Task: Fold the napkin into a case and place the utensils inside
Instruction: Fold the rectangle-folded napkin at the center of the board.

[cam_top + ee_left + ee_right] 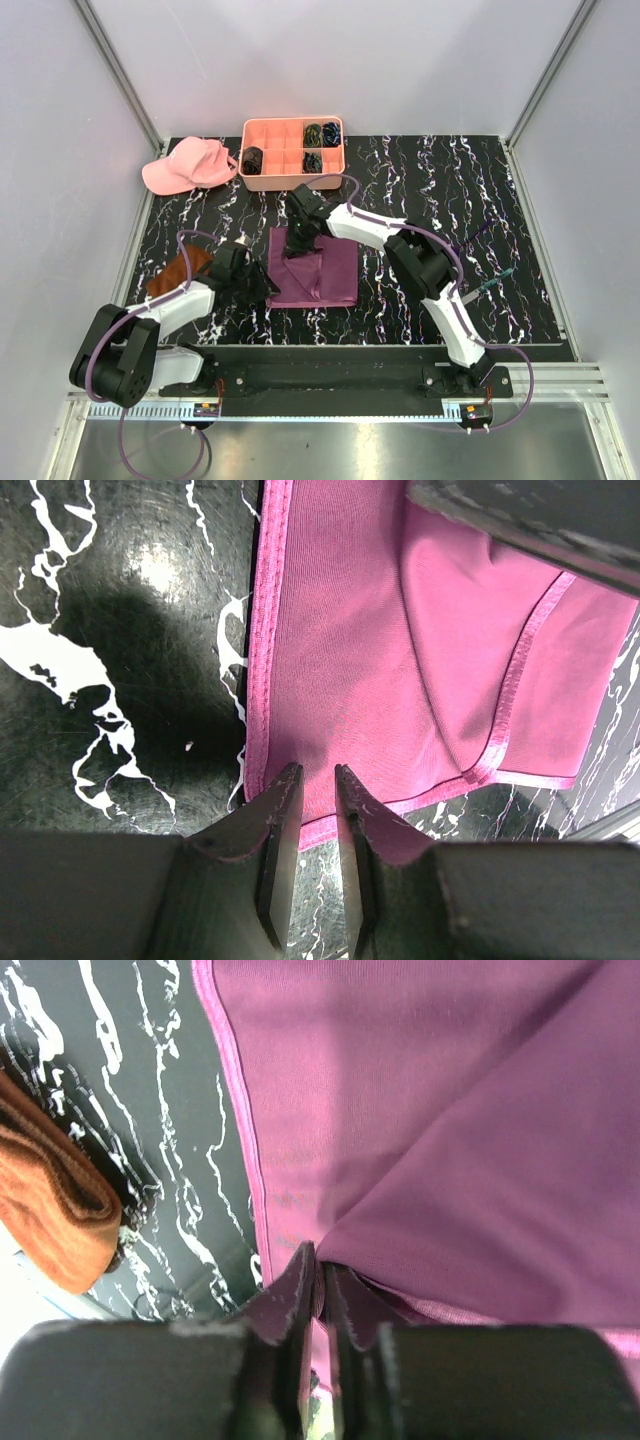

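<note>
Left tool (317,778): jaws narrow, with a slim gap between them. Nothing is seen pinched. The tips are poised over the hem at the near edge of the napkin (340,660).
Right tool (320,1265): jaws all but closed, with a fold of the napkin caught in the slit between the tips.
Rust-brown cloth (50,1200): bunched on the surface (450,200), off to the left of the right tool in its own view. It lies apart from the napkin and close beside the left arm.
Pink cap (188,165): beyond both tools, at the far left of the surface, well apart from the napkin.
Tray (290,184): salmon, with compartments, beyond the right tool. Dark coiled bundles (322,133) sit in several cells.
In the way: the right arm (425,265) reaches across to the napkin's far edge. A dark, blurred part of it crosses the upper right of the left tool's view.
Open room: bare surface lies left of the left tool's tips, with a wide bare stretch past the right arm. Pale walls close three sides.
Napkin: flat on the surface between the two tools and spreading ahead of each. One flap is turned over, its hem running diagonally ahead of the left tool.
Utensils (487,287): one slim piece with a bluish end shows, outward of the right arm and well apart from the napkin.
</note>
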You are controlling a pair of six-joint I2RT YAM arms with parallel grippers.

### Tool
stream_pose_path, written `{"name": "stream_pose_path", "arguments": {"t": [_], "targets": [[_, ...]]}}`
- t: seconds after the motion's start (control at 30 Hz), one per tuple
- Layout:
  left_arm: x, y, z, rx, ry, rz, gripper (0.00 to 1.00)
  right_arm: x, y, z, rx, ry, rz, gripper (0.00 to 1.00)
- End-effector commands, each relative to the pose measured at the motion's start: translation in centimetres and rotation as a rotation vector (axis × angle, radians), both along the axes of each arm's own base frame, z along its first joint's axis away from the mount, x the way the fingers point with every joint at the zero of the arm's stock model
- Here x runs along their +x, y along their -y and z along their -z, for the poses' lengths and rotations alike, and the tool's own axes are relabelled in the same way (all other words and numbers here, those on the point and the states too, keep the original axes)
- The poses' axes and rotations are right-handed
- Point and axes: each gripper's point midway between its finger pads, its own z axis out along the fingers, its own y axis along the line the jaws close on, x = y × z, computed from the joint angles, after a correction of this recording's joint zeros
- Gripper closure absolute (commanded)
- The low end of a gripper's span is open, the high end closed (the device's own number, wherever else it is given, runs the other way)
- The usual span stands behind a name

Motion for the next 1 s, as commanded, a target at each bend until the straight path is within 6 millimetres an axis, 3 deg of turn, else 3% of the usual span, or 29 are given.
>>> {"name": "stream_pose_path", "arguments": {"t": [0.0, 0.17, 0.2, 0.23, 0.3, 0.37, 0.4, 0.47, 0.5, 0.53, 0.6, 0.73, 0.87, 0.97], "targets": [[-1.3, -0.4, 0.8, 0.014, -0.032, 0.013, 0.74, 0.7, -2.0, -1.3, 0.059, 0.040, -0.073, 0.77], [-1.1, 0.2, -0.1, -0.022, -0.012, 0.028, 0.73, 0.6, -1.5, -3.8, 0.091, 0.068, -0.132, 0.55], [-1.1, 0.3, -0.5, -0.034, -0.006, 0.031, 0.73, 0.6, -1.1, -5.3, 0.101, 0.092, -0.138, 0.52], [-1.1, 0.4, -0.8, -0.039, -0.001, 0.035, 0.73, 0.5, -0.8, -5.8, 0.104, 0.095, -0.143, 0.45], [-0.8, 0.7, -1.9, -0.056, 0.026, 0.044, 0.72, -0.1, 0.1, -7.3, 0.099, 0.106, -0.155, 0.41], [-1.0, 0.8, -2.5, -0.064, 0.032, 0.052, 0.69, -0.5, 1.3, -7.5, 0.084, 0.107, -0.156, 0.27], [-0.8, 0.9, -3.3, -0.072, 0.053, 0.053, 0.69, -0.7, 1.9, -8.5, 0.089, 0.123, -0.160, 0.23], [-0.9, 0.8, -3.9, -0.071, 0.059, 0.053, 0.67, -0.9, 3.6, -8.0, 0.069, 0.106, -0.144, 0.15], [-0.7, 0.9, -4.7, -0.077, 0.082, 0.055, 0.67, -0.9, 4.2, -8.7, 0.073, 0.123, -0.146, 0.14], [-0.8, 0.8, -4.9, -0.075, 0.080, 0.054, 0.66, -1.3, 5.0, -8.0, 0.054, 0.112, -0.149, 0.14], [-0.6, 1.1, -5.9, -0.091, 0.098, 0.063, 0.66, -1.4, 6.2, -8.5, 0.045, 0.136, -0.164, 0.12], [-0.6, 1.5, -6.9, -0.116, 0.098, 0.071, 0.66, -2.0, 9.2, -6.0, -0.037, 0.148, -0.192, 0.11], [-0.5, 1.9, -7.8, -0.137, 0.108, 0.083, 0.66, -2.0, 9.9, -4.0, -0.061, 0.161, -0.232, 0.17], [-0.5, 1.9, -7.4, -0.131, 0.093, 0.081, 0.67, -1.8, 9.6, -3.0, -0.050, 0.162, -0.233, 0.24]]}}
